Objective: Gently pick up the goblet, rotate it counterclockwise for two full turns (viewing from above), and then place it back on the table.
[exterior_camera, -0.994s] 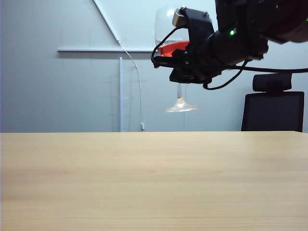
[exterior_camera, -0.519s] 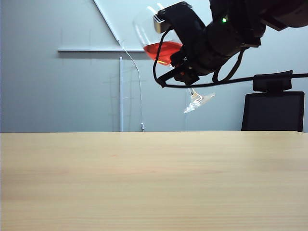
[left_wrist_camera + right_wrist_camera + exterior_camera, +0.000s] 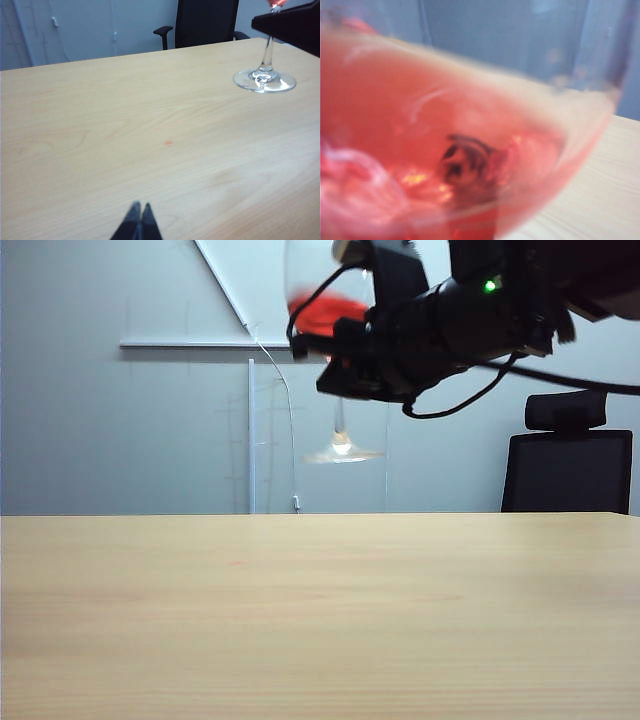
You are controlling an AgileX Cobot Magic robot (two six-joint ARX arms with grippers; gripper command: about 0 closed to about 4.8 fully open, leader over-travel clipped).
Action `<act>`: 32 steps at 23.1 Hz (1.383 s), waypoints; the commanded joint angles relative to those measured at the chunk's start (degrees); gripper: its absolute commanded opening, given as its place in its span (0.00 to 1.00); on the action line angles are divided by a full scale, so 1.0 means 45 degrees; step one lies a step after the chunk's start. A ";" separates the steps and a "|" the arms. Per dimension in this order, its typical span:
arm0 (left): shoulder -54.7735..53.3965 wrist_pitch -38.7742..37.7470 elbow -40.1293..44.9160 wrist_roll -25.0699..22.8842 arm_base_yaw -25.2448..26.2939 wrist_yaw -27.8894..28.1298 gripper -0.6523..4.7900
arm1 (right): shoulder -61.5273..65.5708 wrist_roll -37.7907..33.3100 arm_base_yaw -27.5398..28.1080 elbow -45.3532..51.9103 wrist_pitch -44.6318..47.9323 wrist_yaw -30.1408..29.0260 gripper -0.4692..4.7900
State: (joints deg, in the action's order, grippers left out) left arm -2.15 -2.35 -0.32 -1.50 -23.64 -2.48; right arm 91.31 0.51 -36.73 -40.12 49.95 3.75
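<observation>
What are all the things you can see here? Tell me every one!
goblet: one, clear glass with red liquid, held up above the table by the right gripper.
table: one, light beige wood, filling the foreground.
office chair: one, black, behind the table's far edge.
left gripper: one, black, shut, low over the table, holding nothing.
right gripper: one, black, shut on the goblet high up.

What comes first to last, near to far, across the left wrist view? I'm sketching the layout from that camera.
Left gripper, shut, nearest → bare table → goblet, with the right gripper shut on its upper part → black chair beyond the table's far edge.
</observation>
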 commanded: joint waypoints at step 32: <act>-0.0010 0.0155 -0.0044 -0.0005 0.0000 -0.0034 0.11 | 0.0374 -0.2142 0.0554 -0.0923 -0.2385 0.0423 0.08</act>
State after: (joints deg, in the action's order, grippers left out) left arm -2.17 -2.39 -0.30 -1.50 -23.64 -2.48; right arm 93.58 -12.01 -34.22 -42.68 38.72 4.49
